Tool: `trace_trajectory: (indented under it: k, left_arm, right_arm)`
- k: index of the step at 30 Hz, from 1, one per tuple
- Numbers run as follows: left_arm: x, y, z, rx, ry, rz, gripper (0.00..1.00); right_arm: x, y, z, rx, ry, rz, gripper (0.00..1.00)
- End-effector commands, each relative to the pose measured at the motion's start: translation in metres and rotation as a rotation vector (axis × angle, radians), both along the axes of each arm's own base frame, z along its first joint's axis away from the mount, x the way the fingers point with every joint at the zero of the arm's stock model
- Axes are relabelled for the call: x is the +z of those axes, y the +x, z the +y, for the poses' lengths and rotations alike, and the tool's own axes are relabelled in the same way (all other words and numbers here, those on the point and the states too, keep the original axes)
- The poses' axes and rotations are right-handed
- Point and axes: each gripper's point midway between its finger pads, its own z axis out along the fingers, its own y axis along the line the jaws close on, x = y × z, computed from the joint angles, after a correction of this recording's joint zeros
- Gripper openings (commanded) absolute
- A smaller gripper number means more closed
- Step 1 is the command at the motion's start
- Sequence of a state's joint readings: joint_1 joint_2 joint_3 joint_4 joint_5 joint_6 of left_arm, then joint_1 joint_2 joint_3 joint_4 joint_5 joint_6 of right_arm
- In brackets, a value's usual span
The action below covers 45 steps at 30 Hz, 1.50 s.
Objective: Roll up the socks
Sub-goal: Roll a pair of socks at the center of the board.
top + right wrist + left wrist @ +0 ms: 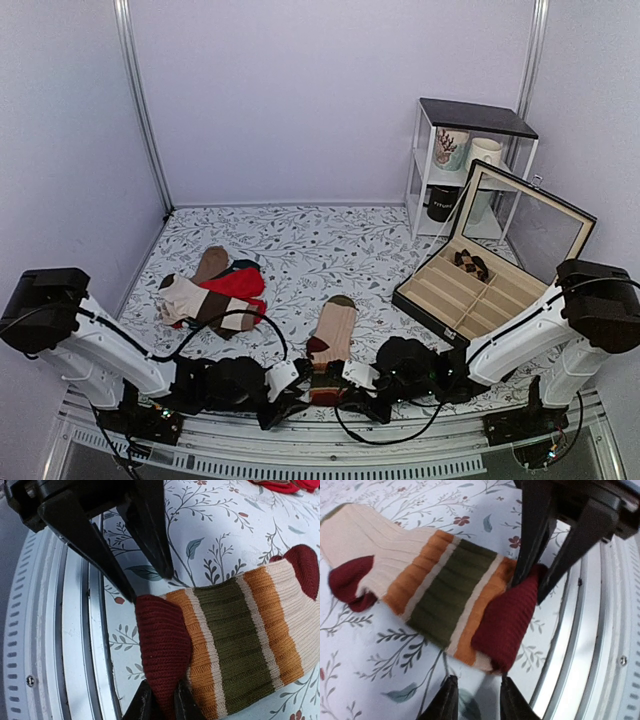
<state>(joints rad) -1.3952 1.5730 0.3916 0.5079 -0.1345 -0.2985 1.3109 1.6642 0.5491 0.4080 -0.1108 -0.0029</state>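
Right pincer [162,701] tight on the ribbed maroon cuff [160,640] of the striped socks [235,630]; left pincer [477,684] slightly agape, empty

tan-beige socks [331,338] with a maroon heel lie flat by the floral table's [300,240] front edge, toe pointing away; the orange, olive and cream striped leg ends in a maroon cuff [507,622] folded back over the stripes
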Motion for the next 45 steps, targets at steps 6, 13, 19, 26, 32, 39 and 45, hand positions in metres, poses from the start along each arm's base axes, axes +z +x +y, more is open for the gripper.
trace_trajectory:
  k: [6,13,19,26,32,39,45]
  left_arm:
    - [0.053,0.005,0.017,-0.043,-0.072,-0.334,0.43]
    - [0.051,0.004,0.003,-0.119,-0.033,-0.412,0.44]
    - [0.047,-0.001,-0.011,-0.179,-0.057,-0.453,0.49]
    - [0.042,-0.01,-0.024,-0.255,-0.06,-0.467,0.49]
    - [0.03,-0.01,-0.036,-0.282,-0.035,-0.443,0.42]
    - [0.01,-0.004,-0.037,-0.257,0.0,-0.401,0.35]
    - [0.008,-0.005,-0.032,-0.246,-0.007,-0.377,0.12]
  right_arm:
    - [-0.03,-0.014,-0.018,-0.1,-0.147,0.54,0.15]
    - [-0.034,-0.008,-0.029,-0.164,-0.271,0.761,0.15]
    - [-0.036,-0.01,-0.033,-0.17,-0.308,0.819,0.15]
    - [-0.04,-0.012,-0.034,-0.171,-0.324,0.834,0.15]
    - [-0.04,-0.012,-0.033,-0.171,-0.326,0.838,0.15]
    - [-0.041,-0.012,-0.034,-0.168,-0.325,0.835,0.15]
    - [-0.042,-0.013,-0.035,-0.168,-0.325,0.838,0.15]
